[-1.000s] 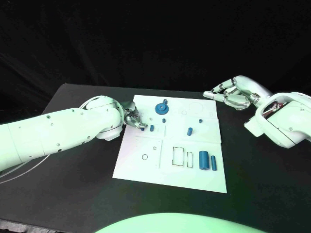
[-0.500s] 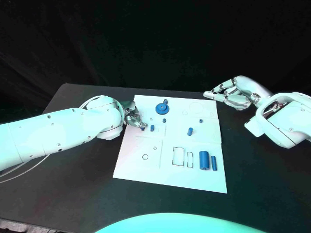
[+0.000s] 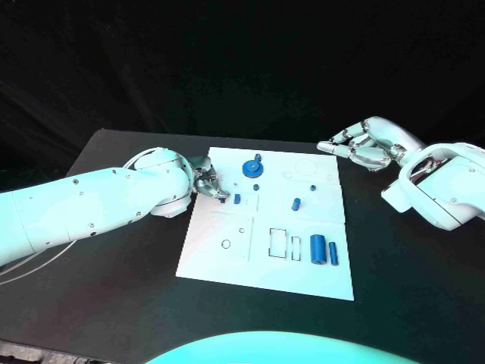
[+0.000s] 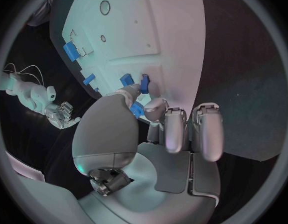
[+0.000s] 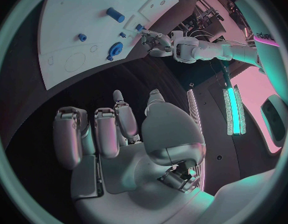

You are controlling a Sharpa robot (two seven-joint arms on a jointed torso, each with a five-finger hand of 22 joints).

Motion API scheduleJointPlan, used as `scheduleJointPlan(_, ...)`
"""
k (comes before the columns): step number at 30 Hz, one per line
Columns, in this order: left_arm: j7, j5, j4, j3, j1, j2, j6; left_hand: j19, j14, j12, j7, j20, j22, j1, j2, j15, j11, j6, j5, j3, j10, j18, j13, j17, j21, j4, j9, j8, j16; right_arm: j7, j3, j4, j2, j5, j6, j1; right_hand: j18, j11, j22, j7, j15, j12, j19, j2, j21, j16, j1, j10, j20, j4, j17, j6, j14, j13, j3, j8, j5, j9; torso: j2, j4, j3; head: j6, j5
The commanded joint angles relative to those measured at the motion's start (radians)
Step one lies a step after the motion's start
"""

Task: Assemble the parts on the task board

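Board: the white rectangular task board (image 3: 267, 227) lies mid-table on the black table (image 3: 111, 250).
Parts: small blue pieces sit on it, with a round blue disc (image 3: 250, 168) at the far side, two blue cylinders (image 3: 323, 251) lying on their sides at the near right, and a short blue peg (image 3: 296, 204) in the middle.
Left hand: the silver left hand (image 3: 209, 184) is at the board's far-left edge, fingertips (image 4: 133, 91) closed around a small blue part (image 4: 137, 109).
Right hand: the silver right hand (image 3: 358, 150) hovers off the far-right corner, fingers loosely curled, holding nothing.
Risk: the pinch looks shallow, so the part could tilt or slip and miss its seat.
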Motion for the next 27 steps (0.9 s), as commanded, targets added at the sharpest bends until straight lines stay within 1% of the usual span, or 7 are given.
scheduleJointPlan(1,0.0,-0.006,0.003,0.0,0.001,0.004,0.014,0.035,0.062,0.006,-0.006,-0.005,0.118,0.011,0.0,-0.009,-0.003,0.003,0.001,-0.007,0.003,-0.02,-0.001,0.104,0.004,0.002,0.002,-0.001,-0.001,0.007,0.0,0.0,0.0,-0.003,-0.002,0.0,0.02,-0.005,0.182,-0.007,-0.006,-0.003,0.026,0.005,-0.004,-0.003,0.005,-0.005,-0.009,0.0,0.051,0.002,0.056,0.034,-0.007,0.004,0.004,0.001,0.0,-0.0002,-0.0001,0.0,0.0)
scheduleJointPlan(3,0.0,-0.006,0.002,0.0,0.001,0.004,0.015,0.035,0.062,0.005,-0.006,-0.005,0.118,0.011,-0.001,-0.009,-0.003,0.003,0.001,-0.007,0.003,-0.02,-0.002,0.104,0.004,0.002,0.002,-0.001,-0.001,0.007,0.0,0.0,0.0,-0.003,-0.002,0.0,0.02,-0.005,0.182,-0.007,-0.006,-0.003,0.026,0.005,-0.004,-0.003,0.005,-0.005,-0.009,0.0,0.051,0.002,0.056,0.034,-0.007,0.004,0.004,0.001,0.0,0.0003,0.0005,0.001,0.0)
scheduleJointPlan(13,0.001,-0.002,-0.001,0.0,0.001,0.007,0.018,0.035,0.062,0.006,-0.006,-0.005,0.118,0.011,0.0,-0.009,-0.003,0.003,0.001,-0.007,0.003,-0.02,-0.001,0.104,0.004,0.002,0.002,-0.001,-0.001,0.007,0.0,0.001,0.0,-0.003,-0.002,0.0,0.02,-0.005,0.182,-0.007,-0.006,-0.003,0.026,0.005,-0.004,-0.003,0.005,-0.005,-0.009,0.0,0.051,0.002,0.056,0.034,-0.007,0.004,0.004,0.001,0.0,0.0002,0.0007,-0.001,0.0)
scheduleJointPlan(18,0.001,-0.001,-0.001,0.0,0.001,0.007,0.022,0.035,0.062,0.005,-0.007,-0.005,0.118,0.014,0.001,-0.009,-0.003,0.003,0.001,-0.007,0.003,-0.02,-0.002,0.104,0.004,0.002,0.002,-0.001,-0.001,0.007,0.0,0.0,0.0,-0.003,-0.002,0.0,0.02,-0.005,0.182,-0.007,-0.006,-0.003,0.026,0.005,-0.004,-0.003,0.005,-0.005,-0.009,0.0,0.051,0.002,0.056,0.034,-0.007,0.004,0.004,0.001,-0.001,-0.0005,0.0002,-0.001,0.001)
scheduleJointPlan(20,0.001,-0.001,0.0,0.0,0.001,0.007,0.024,0.035,0.062,0.005,-0.007,-0.005,0.118,0.017,0.001,-0.009,-0.003,0.003,0.002,-0.007,0.003,-0.02,-0.002,0.104,0.004,0.001,0.002,-0.001,-0.001,0.007,0.0,0.0,-0.001,-0.003,-0.002,0.0,0.02,-0.005,0.182,-0.007,-0.006,-0.003,0.026,0.005,-0.004,-0.003,0.005,-0.005,-0.009,0.0,0.051,0.002,0.056,0.034,-0.007,0.004,0.004,0.001,0.0,0.0,-0.0001,-0.002,0.0)
scheduleJointPlan(27,0.001,-0.001,0.003,0.0,0.001,0.005,0.027,0.035,0.062,0.006,-0.008,-0.006,0.119,0.031,0.006,-0.01,-0.004,0.003,0.002,-0.005,0.004,-0.02,-0.002,0.104,0.005,-0.001,0.003,-0.002,-0.001,0.008,0.0,0.0,-0.001,-0.003,-0.002,0.0,0.02,-0.005,0.182,-0.007,-0.006,-0.003,0.026,0.005,-0.004,-0.003,0.005,-0.005,-0.009,0.0,0.051,0.002,0.056,0.034,-0.007,0.004,0.004,0.001,0.0,0.0007,-0.0002,-0.001,0.001)
